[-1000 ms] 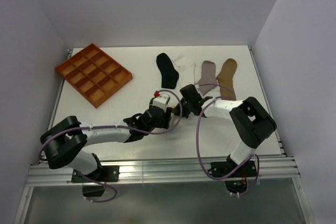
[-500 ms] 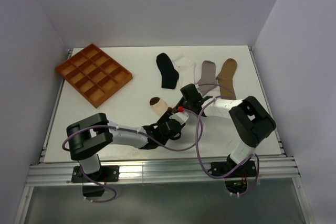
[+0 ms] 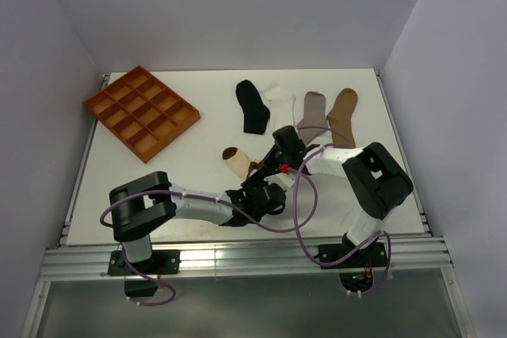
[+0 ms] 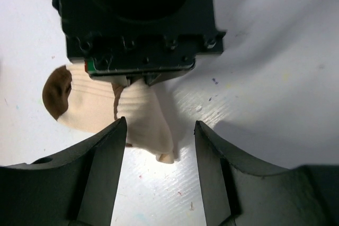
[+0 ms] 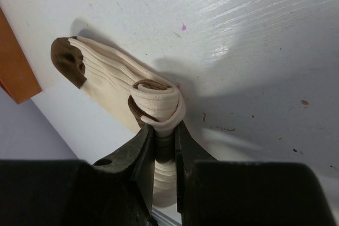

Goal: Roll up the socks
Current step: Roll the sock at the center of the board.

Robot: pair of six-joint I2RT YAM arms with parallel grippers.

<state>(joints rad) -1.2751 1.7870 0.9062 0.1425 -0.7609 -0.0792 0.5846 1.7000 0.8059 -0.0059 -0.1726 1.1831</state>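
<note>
White table (image 3: 198,172), pale lilac walls (image 3: 238,13) standing on three sides

- Orange compartment tray (image 3: 141,112): sitting at the far left of the table, turned at an angle, well apart from everything else
- Black sock (image 3: 253,107), white sock (image 3: 279,97), grey sock (image 3: 313,115), tan sock (image 3: 343,115): lying flat in a row across the far middle and right. The black and white ones are touching; the grey and tan ones are lying just beside each other
- Cream sock (image 5: 114,86): lying near the middle of the table, on the near side of the row. Its brown toe is pointing toward the tray, and its other end is curling into a small roll showing a brown band inside
- Right gripper (image 5: 164,128): reaching in low from the right, its two fingers pinching the rolled end of the cream sock between them
- Left gripper (image 4: 160,125): facing the right gripper from the near side, its fingers standing spread. The rolled end of the cream sock is lying between them and is not being clamped by them
</note>
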